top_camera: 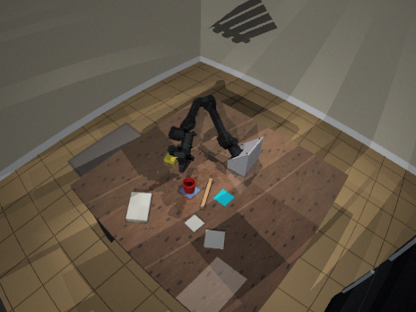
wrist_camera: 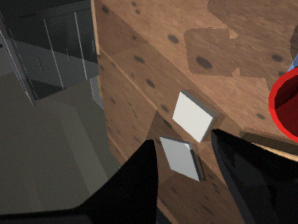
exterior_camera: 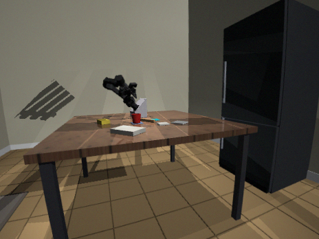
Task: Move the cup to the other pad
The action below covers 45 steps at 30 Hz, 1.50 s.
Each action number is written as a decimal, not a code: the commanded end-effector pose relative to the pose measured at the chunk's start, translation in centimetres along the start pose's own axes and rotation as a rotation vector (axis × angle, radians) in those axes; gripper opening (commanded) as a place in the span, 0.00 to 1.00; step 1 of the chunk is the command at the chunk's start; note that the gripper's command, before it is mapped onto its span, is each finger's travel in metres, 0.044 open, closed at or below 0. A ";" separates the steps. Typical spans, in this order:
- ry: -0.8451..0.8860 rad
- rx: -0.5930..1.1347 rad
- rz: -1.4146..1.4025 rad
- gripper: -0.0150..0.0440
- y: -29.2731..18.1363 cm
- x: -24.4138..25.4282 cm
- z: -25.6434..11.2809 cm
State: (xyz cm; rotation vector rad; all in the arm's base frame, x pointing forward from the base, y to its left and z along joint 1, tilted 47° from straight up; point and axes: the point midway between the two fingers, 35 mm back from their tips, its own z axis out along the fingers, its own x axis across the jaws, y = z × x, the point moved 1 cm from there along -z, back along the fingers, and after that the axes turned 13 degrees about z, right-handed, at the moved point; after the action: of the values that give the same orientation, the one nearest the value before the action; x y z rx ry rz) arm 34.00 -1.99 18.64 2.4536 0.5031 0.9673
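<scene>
A red cup (top_camera: 189, 185) (exterior_camera: 136, 119) (wrist_camera: 287, 107) stands upright on a blue pad (top_camera: 195, 194) (exterior_camera: 141, 123). Its inside is dark and no marbles can be made out. A flat cyan pad (top_camera: 223, 197) (exterior_camera: 156, 119) lies on the table, on the other side of a thin wooden strip (top_camera: 206, 194) (exterior_camera: 148, 120) from the cup. My gripper (top_camera: 183, 167) (exterior_camera: 136, 108) (wrist_camera: 182, 142) is partly open with nothing between the fingers. It hangs above the table near the cup, towards the arm's side, not touching it. In the wrist view the cup is cut off at the right edge.
A small white tile (top_camera: 195, 223) (exterior_camera: 163, 123) (wrist_camera: 193, 116) and a grey tile (top_camera: 214, 239) (exterior_camera: 179, 122) (wrist_camera: 181, 157) lie beyond the strip. A white box (top_camera: 139, 207) (exterior_camera: 128, 130) and a yellow block (top_camera: 169, 159) (exterior_camera: 103, 121) are nearby. A grey wedge (top_camera: 247, 159) stands by the arm's base.
</scene>
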 end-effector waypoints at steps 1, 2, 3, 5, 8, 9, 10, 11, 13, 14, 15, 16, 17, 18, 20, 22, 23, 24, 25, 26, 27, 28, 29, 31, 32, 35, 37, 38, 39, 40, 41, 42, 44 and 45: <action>-0.641 -0.253 0.361 0.50 -2.1 -6.9 2.7; -0.693 -0.313 0.370 0.50 -2.1 -7.4 2.6; -0.733 -0.359 0.359 0.50 -2.0 -7.8 2.6; -0.757 -0.426 0.398 0.50 -1.9 -8.0 2.5; -0.767 -0.450 0.402 0.50 -1.9 -8.1 2.5; -0.767 -0.450 0.402 0.50 -1.9 -8.1 2.5; -0.767 -0.450 0.402 0.50 -1.9 -8.1 2.5; -0.767 -0.450 0.402 0.50 -1.9 -8.1 2.5; -0.767 -0.449 0.402 0.50 -2.0 -8.2 2.5; -0.767 -0.449 0.402 0.50 -2.0 -8.2 2.5; -0.767 -0.449 0.402 0.50 -2.0 -8.2 2.5; -0.767 -0.449 0.402 0.50 -2.0 -8.2 2.5; -0.767 -0.449 0.402 0.50 -2.0 -8.2 2.5; -0.767 -0.449 0.402 0.50 -2.0 -8.2 2.5; -0.767 -0.449 0.402 0.50 -2.0 -8.2 2.5; -0.767 -0.449 0.402 0.50 -2.0 -8.2 2.5; -0.767 -0.449 0.402 0.50 -2.1 -8.2 2.4; -0.767 -0.449 0.402 0.50 -2.1 -8.2 2.5; -0.767 -0.449 0.402 0.50 -2.1 -8.3 2.5; -0.767 -0.449 0.403 0.50 -2.0 -8.3 2.6; -0.767 -0.449 0.403 0.50 -2.0 -8.4 2.6; -0.767 -0.449 0.403 0.50 -2.0 -8.5 2.7; -0.767 -0.449 0.403 0.50 -2.0 -8.6 2.8; -0.767 -0.448 0.403 0.50 -1.9 -8.8 3.1; -0.767 -0.448 0.403 0.50 -1.8 -8.9 3.2; -0.767 -0.448 0.403 0.50 -1.7 -9.2 3.5; -0.767 -0.447 0.403 0.50 -1.7 -9.5 3.8; -0.767 -0.447 0.403 0.50 -1.6 -9.6 3.9; -0.767 -0.447 0.403 0.50 -1.6 -9.7 4.0; -0.767 -0.447 0.403 0.50 -1.5 -9.8 4.1; -0.767 -0.447 0.403 0.50 -1.5 -9.9 4.2; -0.767 -0.447 0.403 0.50 -1.5 -10.1 4.3; -0.766 -0.447 0.403 0.50 -1.4 -10.3 4.5; -0.766 -0.447 0.403 0.50 -1.4 -10.4 4.6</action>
State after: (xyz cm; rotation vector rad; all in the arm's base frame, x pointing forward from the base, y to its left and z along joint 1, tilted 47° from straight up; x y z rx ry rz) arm 30.03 -6.71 9.74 2.2962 -0.4383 0.1749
